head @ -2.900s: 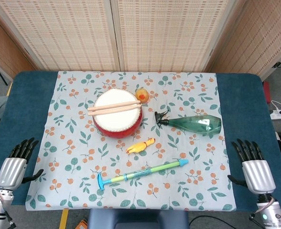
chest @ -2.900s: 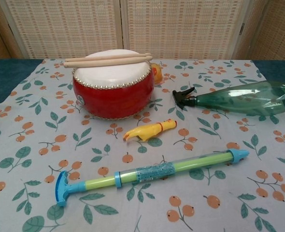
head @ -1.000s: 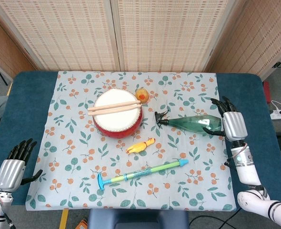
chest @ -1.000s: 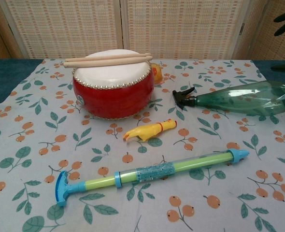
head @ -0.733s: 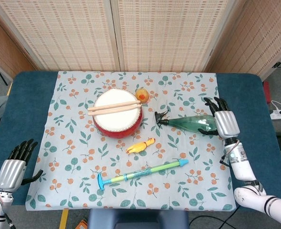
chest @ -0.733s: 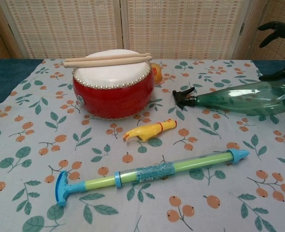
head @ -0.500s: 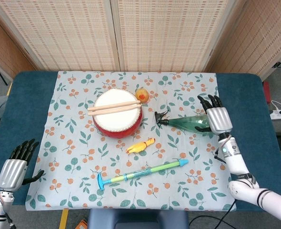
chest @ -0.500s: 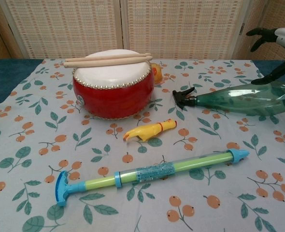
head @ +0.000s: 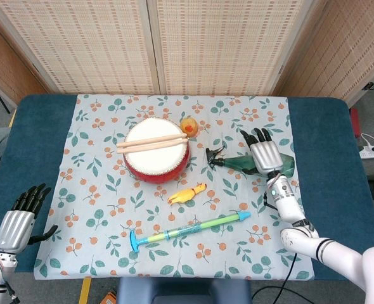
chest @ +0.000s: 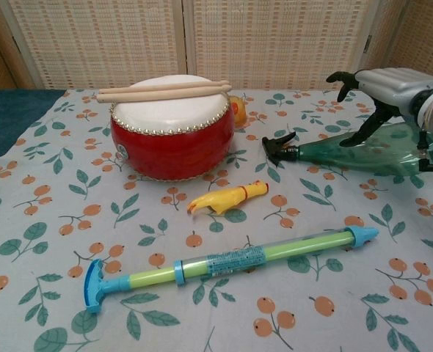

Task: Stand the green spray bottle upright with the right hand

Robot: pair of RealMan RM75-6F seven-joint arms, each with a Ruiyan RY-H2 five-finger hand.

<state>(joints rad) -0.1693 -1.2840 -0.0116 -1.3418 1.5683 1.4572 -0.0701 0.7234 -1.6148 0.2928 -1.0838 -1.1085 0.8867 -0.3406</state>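
Note:
The green spray bottle (head: 236, 163) (chest: 348, 156) lies on its side on the floral cloth, black nozzle pointing left toward the drum. My right hand (head: 265, 155) (chest: 387, 86) hovers over the bottle's middle, palm down with fingers spread; in the chest view its thumb reaches down to the bottle's top, and no grip shows. My left hand (head: 16, 225) rests open at the table's near left corner, far from the bottle.
A red drum (head: 156, 151) with two wooden sticks (head: 151, 142) stands left of the nozzle, a small orange duck (head: 189, 126) behind it. A yellow rubber chicken (head: 187, 193) and a long green-blue water pump (head: 188, 230) lie nearer the front edge.
My right hand has come from the near right corner forward, down and leftward to above the bottle's middle. The bottle and my left hand have not moved.

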